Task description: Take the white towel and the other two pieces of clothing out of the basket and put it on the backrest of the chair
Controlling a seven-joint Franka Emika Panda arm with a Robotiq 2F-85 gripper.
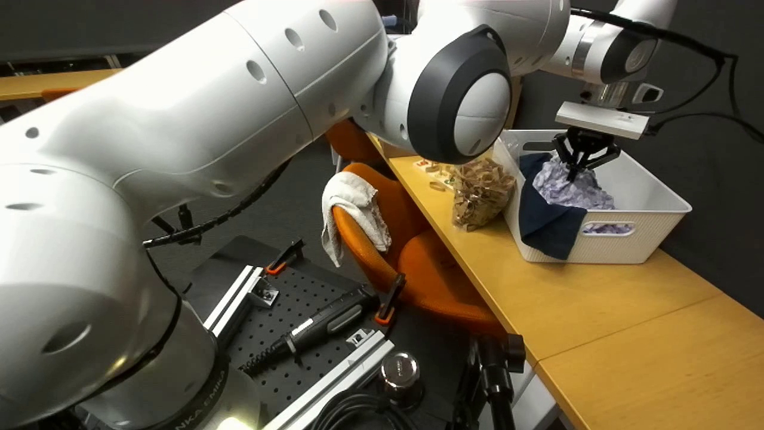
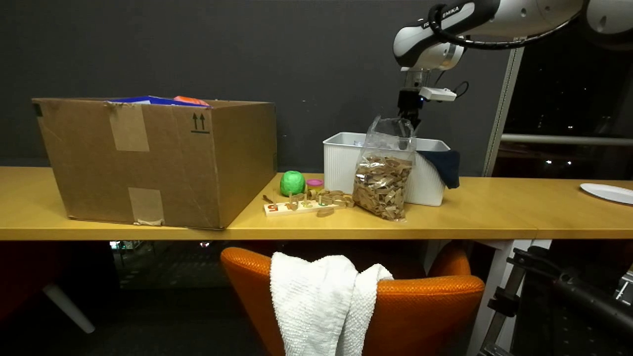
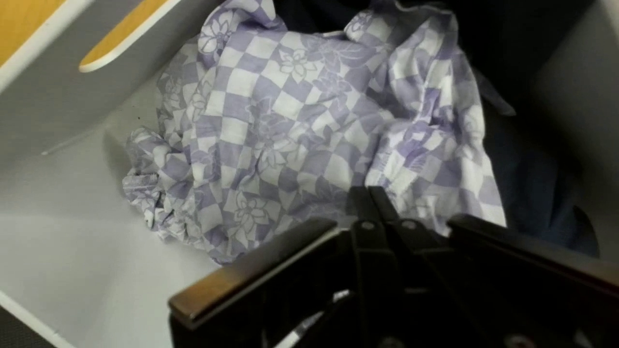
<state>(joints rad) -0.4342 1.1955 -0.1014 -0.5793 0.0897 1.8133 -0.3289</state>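
The white towel hangs over the orange chair's backrest; it also shows in an exterior view. The white basket stands on the table. A purple-and-white checked cloth lies crumpled inside it, large in the wrist view. A navy cloth drapes over the basket's wall and continues inside, dark in the wrist view. My gripper points down into the basket at the checked cloth. Its fingertips are together; whether any fabric is pinched between them is not visible.
A clear bag of brown paper strips stands right beside the basket. A big cardboard box, a green ball, a pink-lidded tub and a wooden peg board share the table. A white plate lies farther along.
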